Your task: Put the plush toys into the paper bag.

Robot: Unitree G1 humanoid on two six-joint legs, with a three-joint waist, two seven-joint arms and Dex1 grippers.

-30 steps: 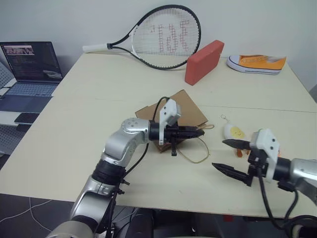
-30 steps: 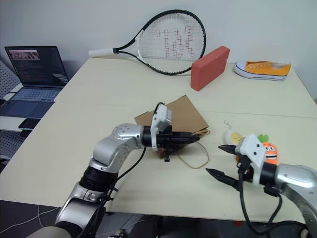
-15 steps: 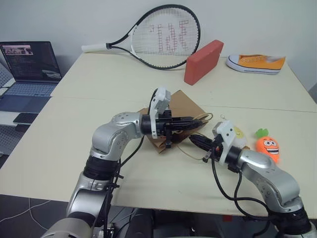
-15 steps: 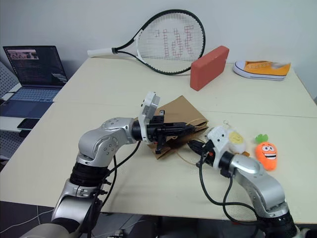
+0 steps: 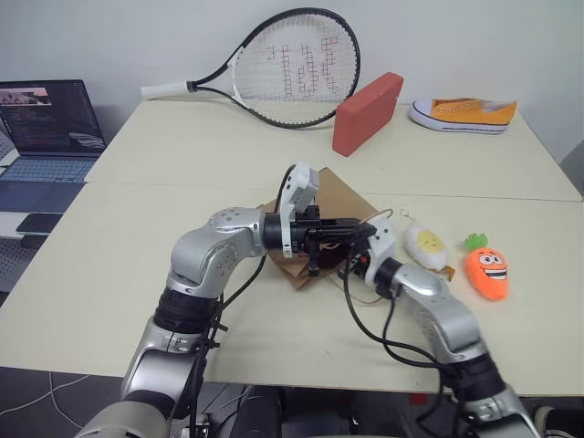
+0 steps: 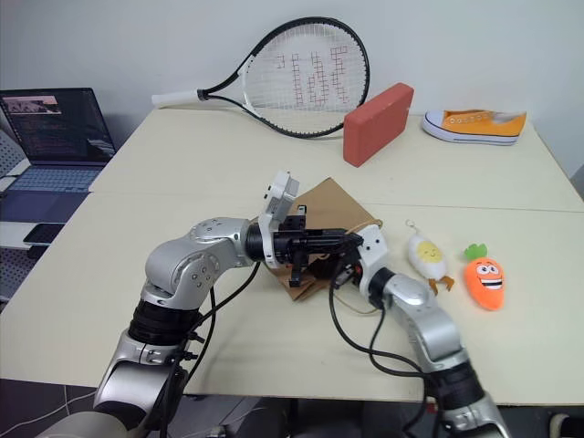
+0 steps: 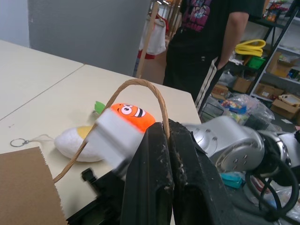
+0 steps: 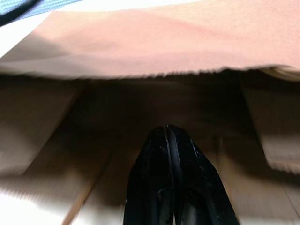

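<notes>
Flat brown kraft paper bag (image 5: pixel 321 212) mid-table, handle loop pinched in closed left pincer (image 5: pixel 358 230), empty right pincer (image 8: pixel 168 133) shut at its mouth; white egg plush (image 5: pixel 427 246) and orange carrot plush (image 5: pixel 485 271) at three o'clock, probably light, squashy, best gripped mid-body.

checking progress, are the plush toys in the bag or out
Out: the egg and carrot lie on the table beside the paper bag.

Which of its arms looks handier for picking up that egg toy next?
The right gripper: it is empty beside the egg toy, while the left gripper is shut on the paper bag's handle.
</notes>
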